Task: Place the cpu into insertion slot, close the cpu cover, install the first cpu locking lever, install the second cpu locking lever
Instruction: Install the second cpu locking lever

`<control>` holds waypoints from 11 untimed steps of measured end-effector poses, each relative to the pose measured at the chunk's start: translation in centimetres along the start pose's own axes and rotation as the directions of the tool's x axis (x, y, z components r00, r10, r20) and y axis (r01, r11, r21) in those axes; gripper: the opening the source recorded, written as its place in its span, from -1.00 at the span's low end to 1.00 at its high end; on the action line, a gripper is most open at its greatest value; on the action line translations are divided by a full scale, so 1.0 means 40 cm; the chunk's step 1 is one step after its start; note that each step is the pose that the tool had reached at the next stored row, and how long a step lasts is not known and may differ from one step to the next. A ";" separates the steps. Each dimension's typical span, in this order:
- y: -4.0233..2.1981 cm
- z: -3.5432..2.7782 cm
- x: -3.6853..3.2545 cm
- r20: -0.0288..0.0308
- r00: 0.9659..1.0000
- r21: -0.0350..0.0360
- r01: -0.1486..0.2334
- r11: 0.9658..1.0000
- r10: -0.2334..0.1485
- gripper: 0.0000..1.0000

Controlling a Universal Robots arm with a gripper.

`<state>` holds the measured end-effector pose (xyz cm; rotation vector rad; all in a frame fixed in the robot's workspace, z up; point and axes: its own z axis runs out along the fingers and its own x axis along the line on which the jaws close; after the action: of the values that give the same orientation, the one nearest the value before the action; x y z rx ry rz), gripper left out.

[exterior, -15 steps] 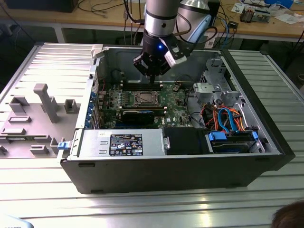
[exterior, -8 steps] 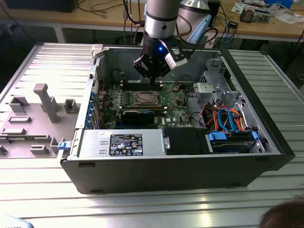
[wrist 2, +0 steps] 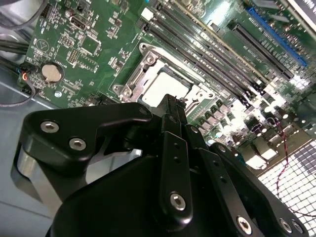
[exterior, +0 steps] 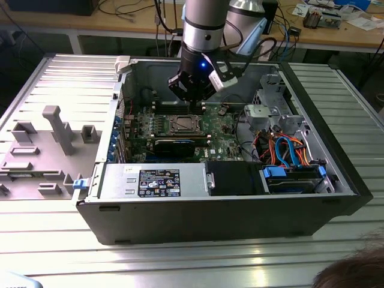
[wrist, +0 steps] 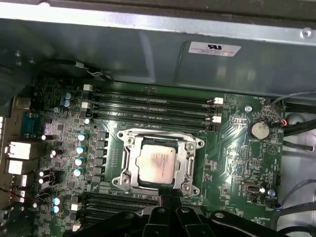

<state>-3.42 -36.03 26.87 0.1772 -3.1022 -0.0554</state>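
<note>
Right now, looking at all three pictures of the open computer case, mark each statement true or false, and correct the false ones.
1. The cpu sits in its socket on the motherboard. True.
2. The cpu cover lies down around the cpu. True.
3. The gripper holds the cpu in the air. False: the cpu rests in the socket, apart from the gripper.
4. The round coin battery sits on top of the cpu. False: it sits on the board, off to one side of the socket.
5. The gripper hangs inside the open case. True.
</note>
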 end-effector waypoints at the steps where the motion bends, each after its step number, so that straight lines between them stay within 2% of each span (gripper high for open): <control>1: -0.004 0.000 0.001 0.000 1.000 0.000 0.000 1.000 0.000 -0.79; 11: -0.029 -0.001 0.003 0.000 1.000 0.000 0.000 1.000 0.000 -0.79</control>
<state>-3.42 -37.21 26.85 0.1772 -3.1022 -0.0560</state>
